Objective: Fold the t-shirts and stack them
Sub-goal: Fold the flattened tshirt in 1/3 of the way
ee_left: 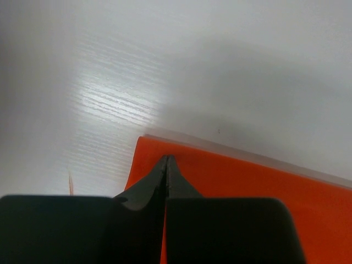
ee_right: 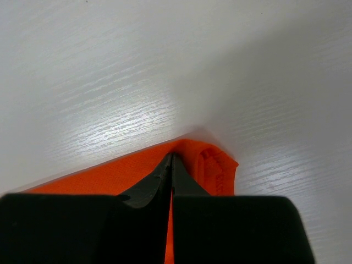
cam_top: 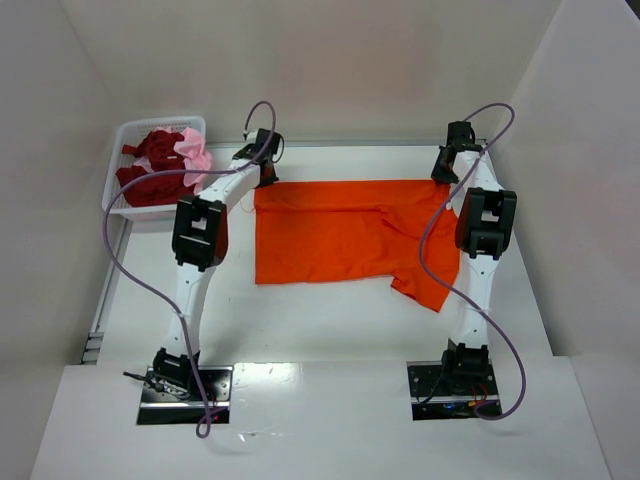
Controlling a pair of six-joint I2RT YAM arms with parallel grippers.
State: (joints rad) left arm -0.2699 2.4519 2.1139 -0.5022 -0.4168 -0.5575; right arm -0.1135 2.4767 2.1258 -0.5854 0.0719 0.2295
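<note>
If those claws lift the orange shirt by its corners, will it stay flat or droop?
Probably droop: the orange t-shirt lies creased with a sleeve flopped askew, so it looks thin and limp. Likely light too, as the left gripper and right gripper pinch only its far corners with shut tips. Pushed, it would probably bunch rather than slide.

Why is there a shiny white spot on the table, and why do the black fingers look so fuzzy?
Left wrist view: light glares in streaks off the table; the left fingers blur because they sit very near the lens, and the orange t-shirt edge is soft too. Right wrist view: the same glare, with the right fingers blurred. Top external view: sharp, with a bright patch at the table's near edge.
</note>
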